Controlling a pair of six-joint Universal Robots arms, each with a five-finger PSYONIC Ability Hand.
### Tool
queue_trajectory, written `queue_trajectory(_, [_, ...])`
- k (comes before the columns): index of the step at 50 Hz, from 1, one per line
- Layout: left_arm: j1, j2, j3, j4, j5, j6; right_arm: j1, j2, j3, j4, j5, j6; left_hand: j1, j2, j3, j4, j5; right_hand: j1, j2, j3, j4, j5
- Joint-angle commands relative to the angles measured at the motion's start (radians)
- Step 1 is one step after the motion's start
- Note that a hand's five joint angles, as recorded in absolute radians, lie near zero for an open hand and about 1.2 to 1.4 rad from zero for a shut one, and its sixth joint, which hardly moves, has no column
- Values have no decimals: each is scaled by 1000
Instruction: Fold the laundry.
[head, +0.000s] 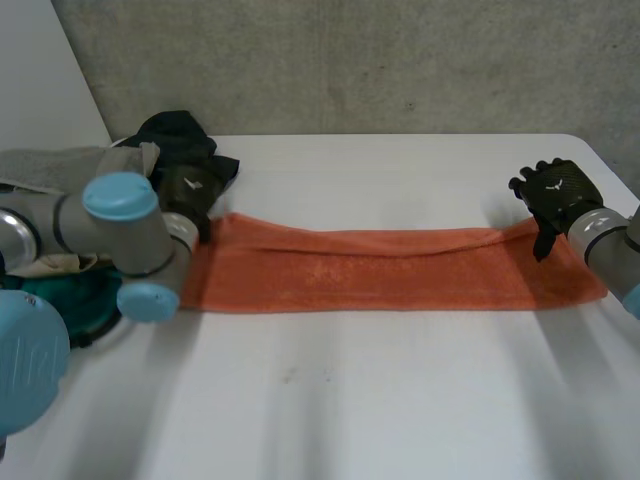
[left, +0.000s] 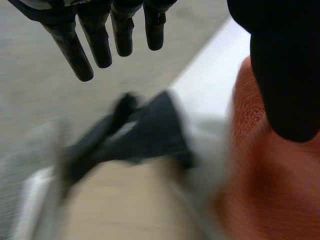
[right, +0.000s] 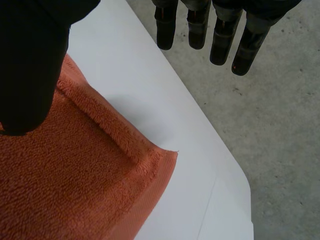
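Note:
An orange towel (head: 390, 270), folded into a long strip, lies flat across the white table (head: 330, 400). My left hand (head: 190, 190) hovers at the towel's far left corner. In the left wrist view its fingers (left: 100, 40) are straight and its thumb (left: 282, 75) stands apart over the towel (left: 265, 190), holding nothing. My right hand (head: 553, 190) is at the towel's far right corner. Its fingers (right: 220, 30) are straight and spread out over the table, and its thumb (right: 30, 65) is above the towel (right: 65, 175). The towel's right corner lies free on the table.
A laundry pile sits at the table's left end: a black garment (head: 175, 135), grey cloth (head: 50, 165) and teal cloth (head: 70, 300) under my left arm. The black garment (left: 150, 130) lies beyond my left fingertips. The table's right corner (right: 235, 200) is close to the towel's end.

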Motion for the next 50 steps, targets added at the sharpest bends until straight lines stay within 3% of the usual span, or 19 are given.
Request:
queue_trajectory(1, [25, 5, 42, 24, -62, -19, -9, -41, 45, 0, -1, -13, 2, -14, -20, -10, -31, -29, -46, -40, -62, -70])
queue_trajectory(9, [-35, 101, -114, 30, -43, -24, -30, -52, 88, 20, -2, -7, -4, -20, -26, -16, -37, -29, -46, -40, -62, -70])
queue_trajectory(21, [-92, 289, -378, 21, -40, -82, -134, -117, 188, 239, -34, -12, -7, -23, -29, -19, -40, -4, -21, -16, -37, -46])
queue_trajectory(29, [-106, 370, -460, 21, -40, -114, -185, -91, 209, 201, -76, -16, -7, -23, -29, -19, -40, 119, 102, 108, 86, 78])
queue_trajectory(34, [-107, 375, -466, 21, -40, -114, -187, -40, 202, 129, -68, -18, -10, -26, -32, -21, -42, 339, 322, 328, 306, 298])
queue_trajectory(35, [-107, 375, -466, 21, -42, -114, -187, -34, 197, 120, -68, -18, -10, -26, -32, -21, -42, 502, 486, 491, 469, 461])
queue_trajectory(37, [-106, 376, -466, 21, -42, -116, -191, -19, 185, 106, -67, -22, -12, -29, -35, -24, -45, 1189, 1172, 1178, 1156, 1148])
queue_trajectory(44, [-104, 408, -474, 20, -43, -119, -246, -23, 165, 101, -45, -68, -12, -29, -35, -24, -45, 1193, 1176, 1182, 1160, 1152])
queue_trajectory(50, [-95, 477, -513, 20, -42, -119, -361, -55, 148, 103, 30, -203, -12, -29, -35, -24, -45, 1193, 1176, 1182, 1160, 1152])
